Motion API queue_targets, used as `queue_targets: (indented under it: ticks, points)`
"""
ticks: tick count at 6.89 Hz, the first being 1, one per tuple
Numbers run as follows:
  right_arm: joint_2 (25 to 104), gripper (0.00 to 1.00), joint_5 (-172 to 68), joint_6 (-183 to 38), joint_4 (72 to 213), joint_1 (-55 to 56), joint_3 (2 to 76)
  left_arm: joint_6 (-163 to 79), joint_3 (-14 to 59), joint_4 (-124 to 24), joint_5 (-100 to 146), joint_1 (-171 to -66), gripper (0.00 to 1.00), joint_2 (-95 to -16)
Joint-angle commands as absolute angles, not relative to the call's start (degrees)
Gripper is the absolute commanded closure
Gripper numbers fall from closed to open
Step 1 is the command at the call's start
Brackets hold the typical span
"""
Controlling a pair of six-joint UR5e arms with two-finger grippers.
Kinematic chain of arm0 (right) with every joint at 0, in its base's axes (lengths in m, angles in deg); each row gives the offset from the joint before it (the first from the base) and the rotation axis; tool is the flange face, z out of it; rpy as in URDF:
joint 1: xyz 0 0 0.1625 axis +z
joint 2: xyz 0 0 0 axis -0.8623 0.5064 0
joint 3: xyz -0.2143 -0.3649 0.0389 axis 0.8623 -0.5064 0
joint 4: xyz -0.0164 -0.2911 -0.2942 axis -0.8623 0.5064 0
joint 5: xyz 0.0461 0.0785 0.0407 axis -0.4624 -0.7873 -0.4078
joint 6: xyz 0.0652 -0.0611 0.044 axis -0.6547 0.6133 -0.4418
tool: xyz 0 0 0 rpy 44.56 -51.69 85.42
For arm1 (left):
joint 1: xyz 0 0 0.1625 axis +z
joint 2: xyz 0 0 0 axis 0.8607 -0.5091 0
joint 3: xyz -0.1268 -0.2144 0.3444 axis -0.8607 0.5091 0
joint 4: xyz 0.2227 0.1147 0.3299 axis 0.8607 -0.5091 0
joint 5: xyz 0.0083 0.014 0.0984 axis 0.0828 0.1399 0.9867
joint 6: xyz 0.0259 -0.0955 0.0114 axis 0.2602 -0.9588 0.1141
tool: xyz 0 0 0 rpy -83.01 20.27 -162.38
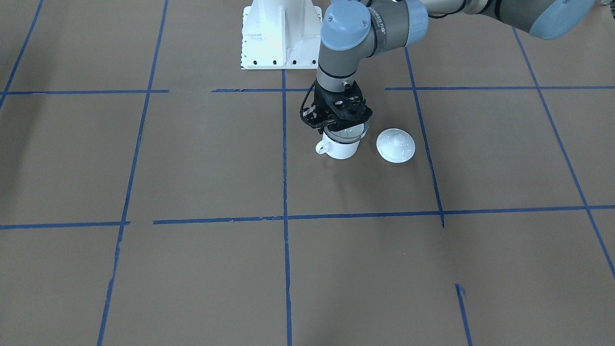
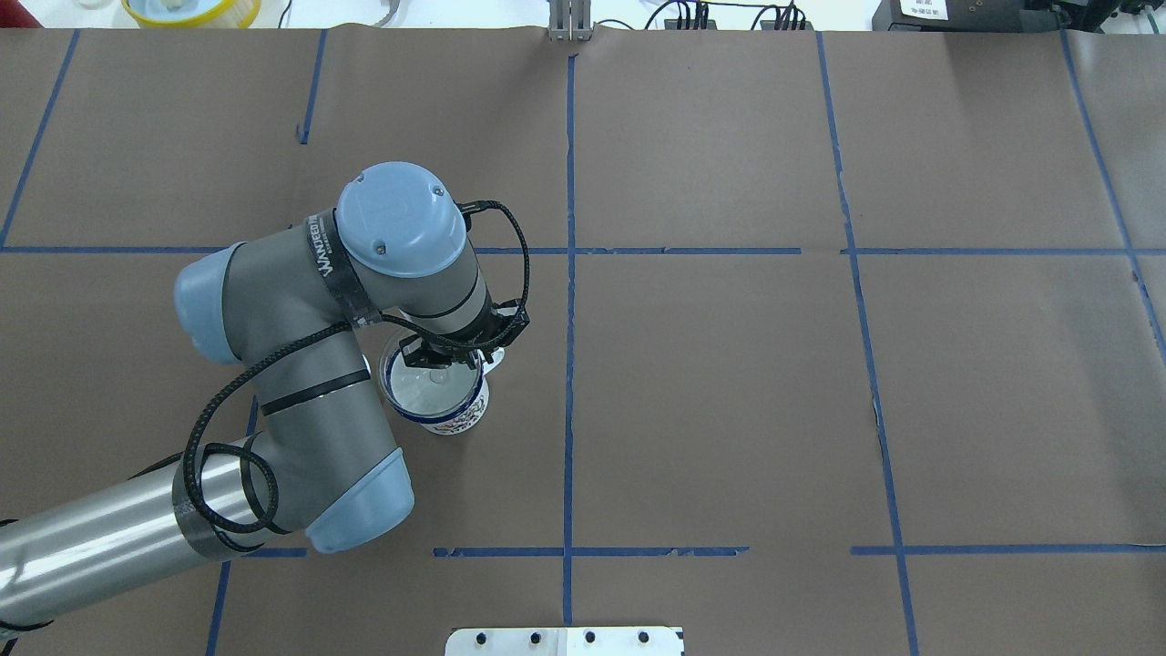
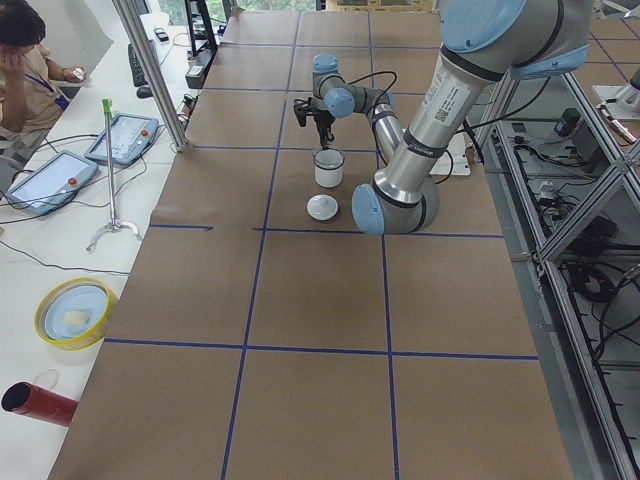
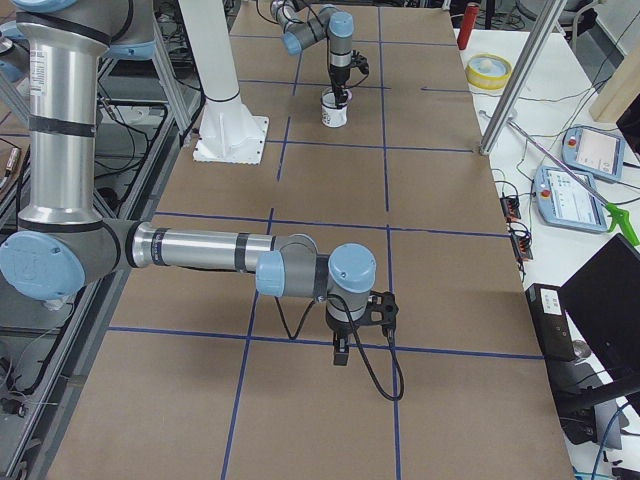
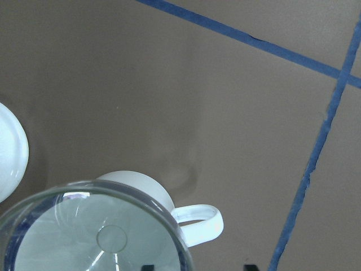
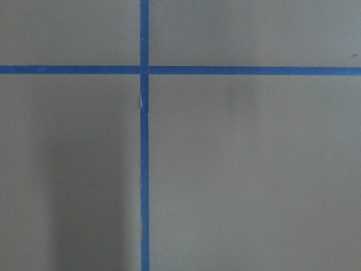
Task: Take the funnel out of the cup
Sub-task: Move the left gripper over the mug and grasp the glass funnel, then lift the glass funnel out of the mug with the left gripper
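The cup (image 1: pixel 342 148), a white mug with a dark blue rim, stands on the brown table just right of the centre tape line in the front view. The clear funnel (image 1: pixel 352 131) sits in its mouth. My left gripper (image 1: pixel 336 121) hangs straight down over the cup's far rim. In the left wrist view, the funnel (image 5: pixel 96 226) fills the cup's mouth and the loop handle (image 5: pixel 198 222) points right. The two dark fingertips (image 5: pixel 148 266) stand apart at the bottom edge, the funnel's rim between them, and this gripper is closing. My right gripper (image 4: pixel 340 350) shows only from the side; it is open.
A white round knobbed lid (image 1: pixel 395 145) lies on the table beside the cup. The white robot base (image 1: pixel 281 33) stands behind. A yellow bowl (image 3: pixel 75 312), a red cylinder (image 3: pixel 35 400), tablets and an operator are off the table's side.
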State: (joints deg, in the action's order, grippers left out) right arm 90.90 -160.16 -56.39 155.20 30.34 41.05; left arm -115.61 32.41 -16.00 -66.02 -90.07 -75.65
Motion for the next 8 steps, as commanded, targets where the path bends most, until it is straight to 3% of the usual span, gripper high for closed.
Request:
queue_targets:
  ticks: [1, 3, 5, 6, 8]
  points:
    - [90.9, 0.0, -160.16, -56.39, 155.2, 30.34, 41.06, -115.34, 33.95, -13.37, -66.06, -90.07, 1.0, -75.87]
    - [90.9, 0.0, -160.16, -56.39, 155.2, 30.34, 41.06, -114.99, 41.37, -8.65, -65.97, -90.51, 1.0, -76.22]
    - [90.9, 0.0, -160.16, -56.39, 155.2, 30.34, 41.06, -115.69, 50.79, -7.12, -65.89, -97.93, 1.0, -76.48]
    - [90.9, 0.0, -160.16, -56.39, 155.2, 30.34, 41.06, -119.96, 50.31, -8.25, -63.71, -101.02, 1.0, -76.4]
    - [90.9, 0.0, -160.16, -56.39, 155.2, 30.34, 41.06, -132.87, 41.48, -29.24, -51.77, -101.32, 1.0, -74.04]
